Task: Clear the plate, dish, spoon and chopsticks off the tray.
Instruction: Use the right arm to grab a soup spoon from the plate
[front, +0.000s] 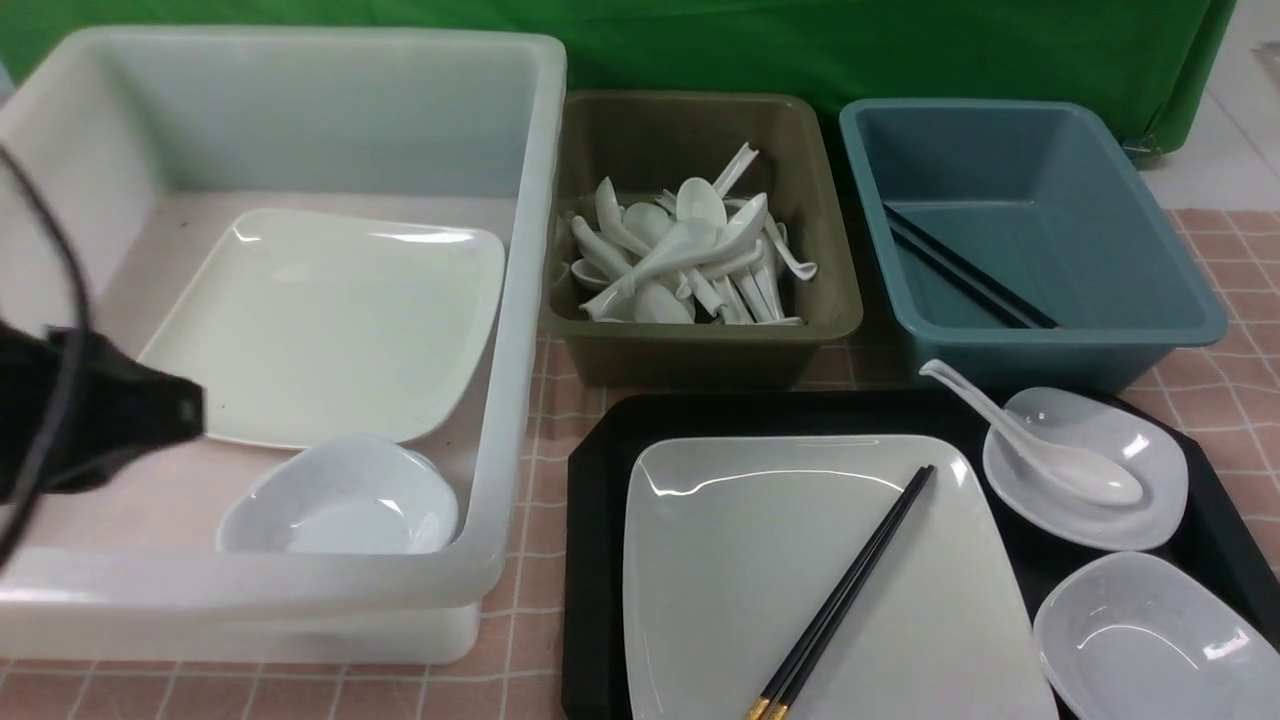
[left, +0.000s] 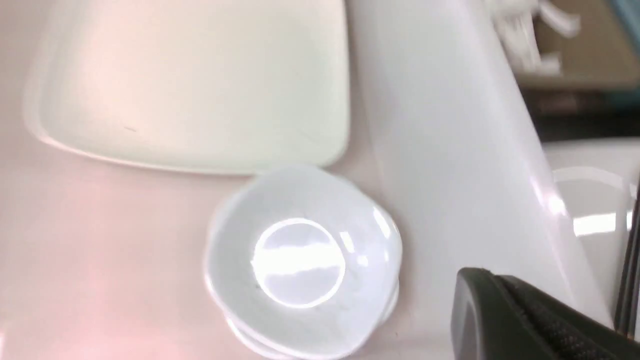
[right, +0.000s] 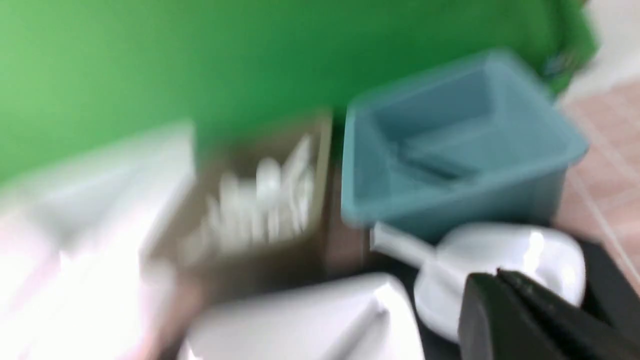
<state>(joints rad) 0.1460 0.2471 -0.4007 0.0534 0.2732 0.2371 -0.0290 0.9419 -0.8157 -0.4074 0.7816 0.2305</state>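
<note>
On the tray (front: 595, 500), we find the chopsticks (front: 850, 590) lying loose across the plate (front: 720, 560), liable to roll off if it tilts; the left gripper (front: 170, 412) and right gripper (right: 525, 320) both stand shut.

Everything is blurred: a green backdrop (right: 200, 60) stands behind a blue tub (right: 450, 145), with a brown tub (right: 240, 270) of white spoons (right: 265, 200) beside it and a white tub (right: 75, 215) further along. Before the blue tub the handle of a spoon (right: 400, 245) juts from a white dish (right: 500, 255) on the black tray (right: 607, 285), near the plate (right: 310, 320). The right gripper (right: 525, 320) shows only as a dark wedge closest to the camera
</note>
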